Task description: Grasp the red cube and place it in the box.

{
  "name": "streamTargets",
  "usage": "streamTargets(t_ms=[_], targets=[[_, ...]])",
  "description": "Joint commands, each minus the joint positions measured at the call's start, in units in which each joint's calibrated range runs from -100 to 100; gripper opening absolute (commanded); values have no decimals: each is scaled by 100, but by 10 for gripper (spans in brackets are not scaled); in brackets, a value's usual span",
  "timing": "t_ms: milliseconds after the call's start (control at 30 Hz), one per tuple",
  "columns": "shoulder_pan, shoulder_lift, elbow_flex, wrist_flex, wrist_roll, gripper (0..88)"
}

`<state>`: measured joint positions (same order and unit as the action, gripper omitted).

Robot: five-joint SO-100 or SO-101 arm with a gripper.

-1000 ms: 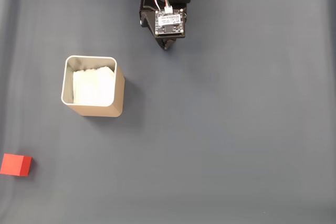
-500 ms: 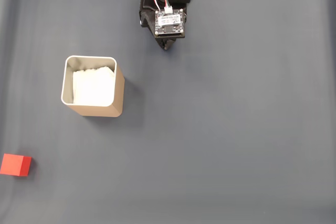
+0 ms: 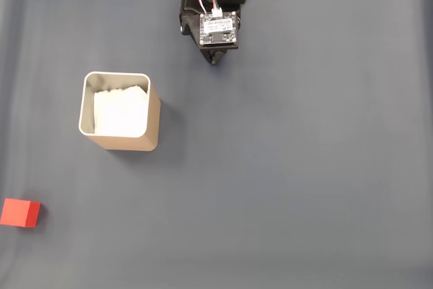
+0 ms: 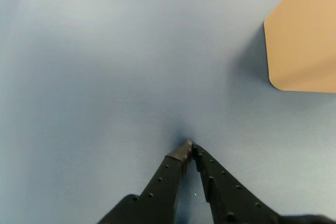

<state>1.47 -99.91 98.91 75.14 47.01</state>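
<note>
Two black fingers (image 4: 190, 146) meet at their tips in the wrist view, closed with nothing between them, low over the grey-blue worktop (image 4: 105, 77). Seen from the fixed view, the arm (image 3: 216, 5) sits at the top edge. The box (image 3: 145, 141) (tan, white inside) stands left of centre, well apart from the red cube (image 3: 20, 212), which lies at the lower left edge.

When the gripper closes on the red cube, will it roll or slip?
The red cube has flat faces and rests flat on the mat, so it probably won't roll. Its matte sides likely grip well. It looks rigid, so unlikely to deform.
</note>
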Motion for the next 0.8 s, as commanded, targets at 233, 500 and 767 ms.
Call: streamTargets(t_ms=[233, 500, 767], targets=[[-15, -9, 91, 89, -15, 2], [20, -9, 91, 73, -83, 2], [27, -9, 91, -1, -117, 2]])
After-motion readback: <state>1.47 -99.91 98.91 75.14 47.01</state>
